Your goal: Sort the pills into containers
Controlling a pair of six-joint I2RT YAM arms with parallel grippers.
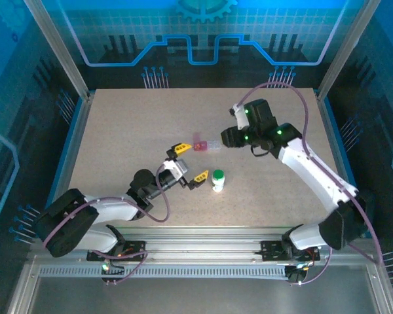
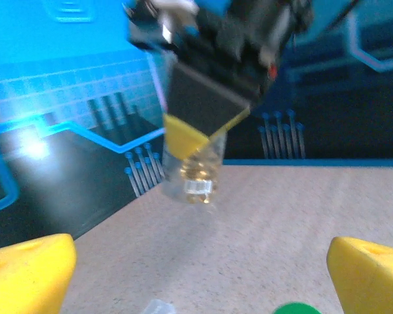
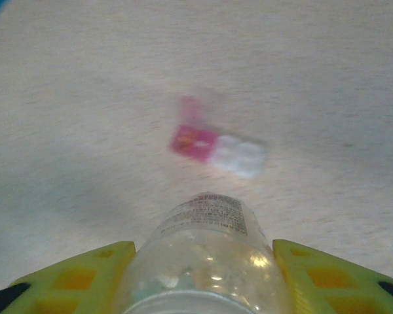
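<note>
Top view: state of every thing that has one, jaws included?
Left gripper: jaws open, empty.
Right gripper: jaws shut on vial.
Vial: held off the table; can't tell if capped.
Bottle: upright on table, green cap on.
Box: flat on table; pink lid looks raised, too blurred to be sure.

Speckled beige tabletop (image 1: 118, 144), blue grid-print backdrop (image 1: 118, 29) with gear graphic at far side, aluminium frame posts (image 1: 56, 46) left and right, slotted rail (image 1: 203, 270) along near edge.
</note>
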